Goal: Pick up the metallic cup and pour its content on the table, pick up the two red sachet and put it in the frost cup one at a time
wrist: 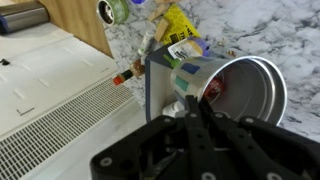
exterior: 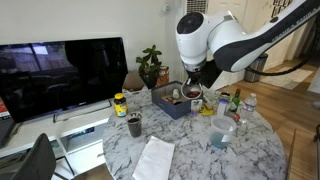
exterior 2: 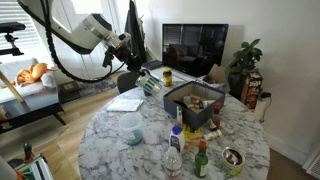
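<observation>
The metallic cup (wrist: 245, 90) is gripped at its rim by the claw (wrist: 195, 112), whose fingers are clenched on the wall. The cup is tilted with the mouth still partly upward, so that its contents stay inside. It is held in the air just beside the grey box (exterior 2: 192, 118), towards the table's edge. Something red is seen inside the mouth, but whether it is a sachet cannot be told. The cup lies directly at the fingertips, its body projecting beyond them. The frost cup (exterior 2: 132, 135) stands upright on the table, apart from the box and to one side of the raised cup.
</observation>
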Tool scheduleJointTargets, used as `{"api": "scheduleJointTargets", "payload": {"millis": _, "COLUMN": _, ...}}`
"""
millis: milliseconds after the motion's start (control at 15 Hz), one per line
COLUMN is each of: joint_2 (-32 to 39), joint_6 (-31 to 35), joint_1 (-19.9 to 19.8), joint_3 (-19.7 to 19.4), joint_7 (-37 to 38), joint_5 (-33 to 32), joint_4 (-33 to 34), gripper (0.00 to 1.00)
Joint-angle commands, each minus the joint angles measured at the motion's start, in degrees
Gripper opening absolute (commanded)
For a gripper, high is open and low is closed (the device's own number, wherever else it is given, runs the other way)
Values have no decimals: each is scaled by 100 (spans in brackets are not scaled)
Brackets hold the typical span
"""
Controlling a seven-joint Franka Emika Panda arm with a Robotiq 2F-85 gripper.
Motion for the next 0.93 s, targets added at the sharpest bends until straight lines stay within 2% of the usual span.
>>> {"api": "scheduleJointTargets", "payload": {"millis": 0, "joint_2": 0, "joint_6": -853, "joint_1": 113, "joint_3": 319, "joint_7": 59, "joint_5": -792, "joint_4": 39, "gripper": 1}}
{"api": "scheduleJointTargets", "payload": {"millis": 667, "joint_2": 145, "joint_6": -3086, "joint_1": 421, "joint_3": 932, "joint_7": 145, "joint_5": -2852, "joint_4": -31, "gripper": 1}}
{"api": "scheduleJointTargets", "payload": {"millis": 867, "joint_2": 268, "joint_6": -3671, "joint_1": 495, "joint_3": 1043, "joint_7": 139, "joint_5": -3252, "joint_4": -34, "gripper": 1}}
